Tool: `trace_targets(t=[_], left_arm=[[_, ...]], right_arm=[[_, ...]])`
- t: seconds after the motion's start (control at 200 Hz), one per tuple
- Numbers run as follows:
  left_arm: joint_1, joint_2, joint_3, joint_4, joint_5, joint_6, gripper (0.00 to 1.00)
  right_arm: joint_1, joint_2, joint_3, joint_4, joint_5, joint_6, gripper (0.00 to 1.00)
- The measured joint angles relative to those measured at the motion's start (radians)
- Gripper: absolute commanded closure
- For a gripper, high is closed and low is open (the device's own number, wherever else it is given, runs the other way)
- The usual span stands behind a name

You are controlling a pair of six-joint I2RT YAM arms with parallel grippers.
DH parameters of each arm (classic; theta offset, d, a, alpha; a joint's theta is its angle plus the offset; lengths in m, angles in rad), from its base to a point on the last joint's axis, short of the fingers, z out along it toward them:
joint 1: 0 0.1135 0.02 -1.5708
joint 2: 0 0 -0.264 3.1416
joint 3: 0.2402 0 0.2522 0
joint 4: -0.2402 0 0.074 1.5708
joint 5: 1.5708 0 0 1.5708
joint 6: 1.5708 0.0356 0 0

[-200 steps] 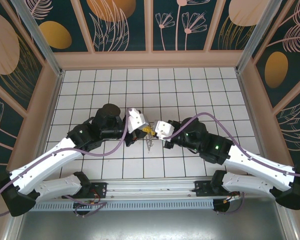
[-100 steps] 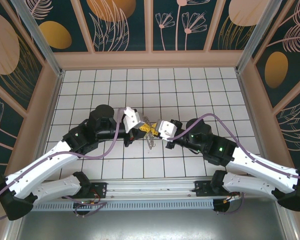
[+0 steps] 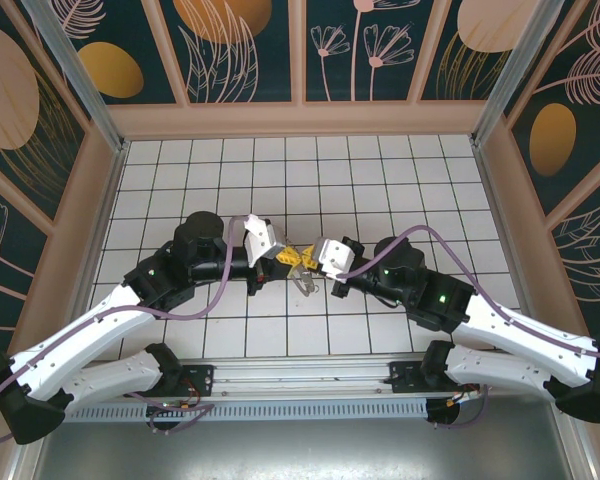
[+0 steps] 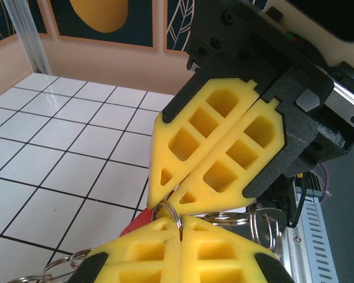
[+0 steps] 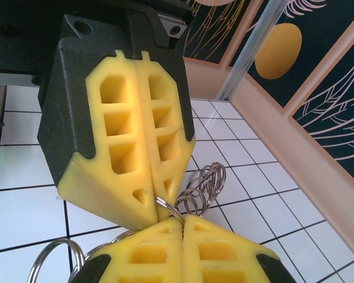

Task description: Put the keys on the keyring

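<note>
My left gripper (image 3: 287,255) and right gripper (image 3: 309,258) both pinch the ring (image 4: 173,210), tips touching. The keys (image 3: 304,283) dangle below the ring. Threading looks underway, not finished; how many are on I cannot tell.

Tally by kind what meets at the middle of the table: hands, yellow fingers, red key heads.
hands: 2 (left hand, right hand)
yellow fingers: 4
red key head: 1
Total: 7
The silvery rings overlap too much to count.

Bright, even overhead light — sharp frames (faint glare, soft shadows).
</note>
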Motion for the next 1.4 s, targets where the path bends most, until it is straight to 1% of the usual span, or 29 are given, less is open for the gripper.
trace_targets(t=[0.06, 0.205, 0.255, 0.305, 0.44, 0.52, 0.561, 0.681, 0.831, 0.856, 0.886, 0.966, 1.141, 1.401], left_arm=[[0.000, 0.000, 0.000, -0.004, -0.010, 0.001, 1.00], [-0.001, 0.018, 0.006, -0.028, -0.058, 0.024, 0.81], [-0.003, 0.030, 0.016, -0.040, -0.077, 0.024, 0.79], [-0.003, 0.042, 0.028, -0.054, -0.100, 0.034, 0.80], [-0.003, 0.069, 0.044, -0.069, -0.142, 0.044, 0.88], [-0.003, 0.083, 0.044, -0.082, -0.165, 0.047, 0.95], [-0.003, 0.090, 0.044, -0.089, -0.180, 0.052, 1.00], [-0.004, 0.108, 0.045, -0.097, -0.192, 0.057, 1.00], [-0.008, 0.107, 0.045, -0.086, -0.188, 0.057, 1.00], [-0.008, 0.105, 0.045, -0.082, -0.185, 0.057, 1.00], [-0.008, 0.101, 0.045, -0.073, -0.177, 0.056, 1.00], [-0.008, 0.087, 0.044, -0.049, -0.148, 0.049, 1.00], [-0.006, 0.062, 0.042, 0.014, -0.079, 0.011, 1.00], [-0.002, 0.021, 0.033, 0.054, -0.042, -0.027, 1.00]], right_arm=[[0.000, 0.005, 0.003, -0.001, 0.003, 0.000, 1.00], [-0.002, 0.033, 0.018, -0.023, 0.036, -0.004, 1.00], [-0.002, 0.044, 0.022, -0.033, 0.052, -0.005, 1.00], [-0.001, 0.055, 0.027, -0.039, 0.072, -0.009, 1.00], [0.016, 0.088, 0.045, -0.051, 0.157, -0.031, 1.00], [0.035, 0.109, 0.050, -0.066, 0.212, -0.048, 1.00], [0.044, 0.117, 0.051, -0.077, 0.231, -0.052, 1.00], [0.057, 0.126, 0.051, -0.097, 0.264, -0.066, 1.00], [0.065, 0.111, 0.050, -0.100, 0.275, -0.075, 1.00], [0.065, 0.104, 0.050, -0.100, 0.274, -0.075, 0.94], [0.066, 0.096, 0.050, -0.100, 0.273, -0.075, 0.90], [0.067, 0.072, 0.050, -0.093, 0.259, -0.072, 0.85], [0.068, 0.028, 0.050, -0.064, 0.230, -0.066, 0.82], [0.040, 0.014, 0.050, -0.018, 0.149, -0.043, 0.80]])
